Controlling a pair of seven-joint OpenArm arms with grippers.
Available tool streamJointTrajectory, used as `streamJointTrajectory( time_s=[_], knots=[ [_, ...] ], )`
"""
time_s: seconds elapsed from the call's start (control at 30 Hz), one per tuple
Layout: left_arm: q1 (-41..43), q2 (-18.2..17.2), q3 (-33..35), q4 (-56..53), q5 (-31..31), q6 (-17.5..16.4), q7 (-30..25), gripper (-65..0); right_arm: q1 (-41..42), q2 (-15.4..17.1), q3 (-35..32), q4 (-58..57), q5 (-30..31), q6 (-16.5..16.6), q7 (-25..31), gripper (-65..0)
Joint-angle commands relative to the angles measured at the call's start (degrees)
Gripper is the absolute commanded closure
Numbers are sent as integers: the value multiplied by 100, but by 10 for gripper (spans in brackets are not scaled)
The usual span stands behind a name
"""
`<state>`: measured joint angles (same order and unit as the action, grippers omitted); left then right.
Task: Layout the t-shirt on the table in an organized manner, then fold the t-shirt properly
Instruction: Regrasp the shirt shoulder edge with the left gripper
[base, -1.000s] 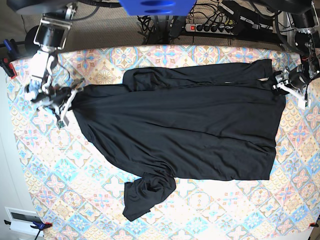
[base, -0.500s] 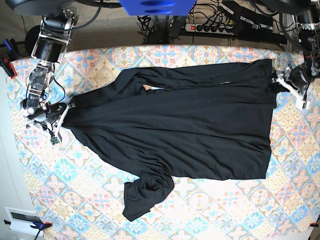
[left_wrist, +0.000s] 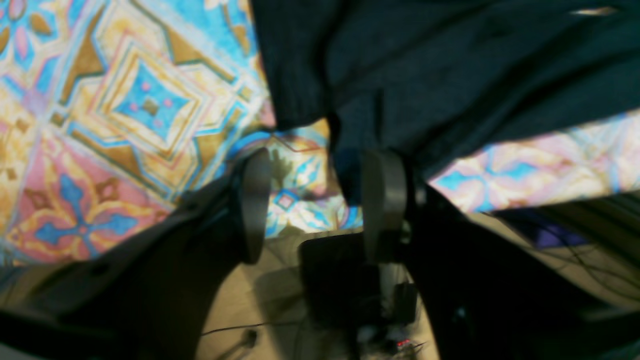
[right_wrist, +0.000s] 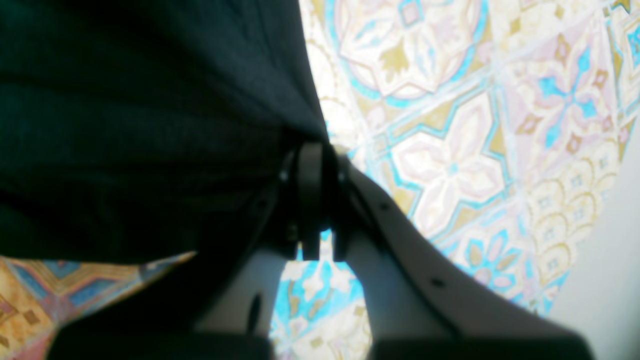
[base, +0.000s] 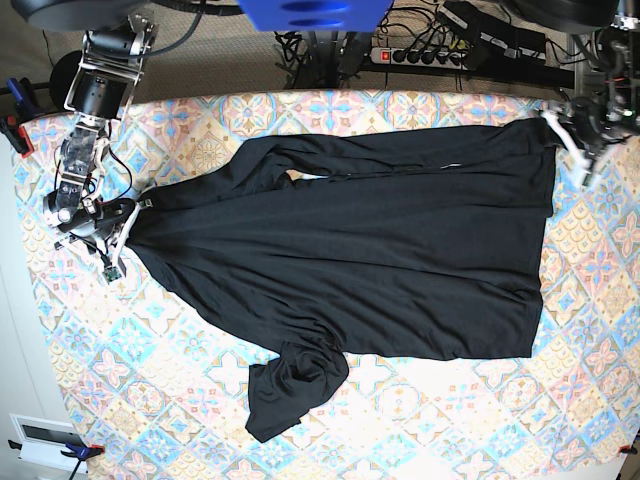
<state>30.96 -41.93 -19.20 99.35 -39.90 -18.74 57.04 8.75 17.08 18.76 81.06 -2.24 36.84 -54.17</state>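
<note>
The black t-shirt (base: 350, 260) lies spread across the patterned table (base: 450, 420). One long sleeve runs along the far side and the other is bunched near the front (base: 295, 390). At the left in the base view my right gripper (base: 122, 232) is shut on the shirt's edge. The right wrist view shows its fingertips (right_wrist: 312, 155) pinching black fabric (right_wrist: 125, 125). At the far right my left gripper (base: 572, 135) stands open beside the shirt's corner. In the left wrist view its fingers (left_wrist: 255, 210) hold nothing, and the fabric's edge (left_wrist: 450, 65) lies just past the tips.
A power strip with cables (base: 430, 55) runs behind the table's far edge. A blue part (base: 315, 12) hangs over the top middle. A white box (base: 45, 435) sits off the near left corner. The floor (left_wrist: 280, 300) shows below the left gripper.
My right gripper pulled the shirt's edge further left, drawing the body flatter and opening out the far sleeve. My left gripper moved from the shirt's corner toward the far edge.
</note>
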Motion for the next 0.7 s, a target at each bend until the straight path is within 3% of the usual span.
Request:
streamJointTrajectory(
  time_s=[0.0, 0.33, 0.4, 0.53, 0.67],
  knots=[
    [12, -92, 122, 109, 135, -3, -38, -289, 140, 98, 27, 119, 17, -31, 103, 0],
    [3, 127, 1116, 56, 1445, 15, -504, -276, 140, 98, 27, 119, 17, -5, 103, 0],
    [3, 127, 1160, 83, 1594, 6, -504, -230, 140, 98, 27, 119, 17, -5, 103, 0],
    [29, 92, 1142, 197, 1515, -20, -741, 0, 131, 98, 27, 119, 17, -5, 103, 0],
    [302, 83, 843, 487, 1506, -11, -829, -4, 122, 98, 27, 127, 17, -5, 103, 0]
  ],
)
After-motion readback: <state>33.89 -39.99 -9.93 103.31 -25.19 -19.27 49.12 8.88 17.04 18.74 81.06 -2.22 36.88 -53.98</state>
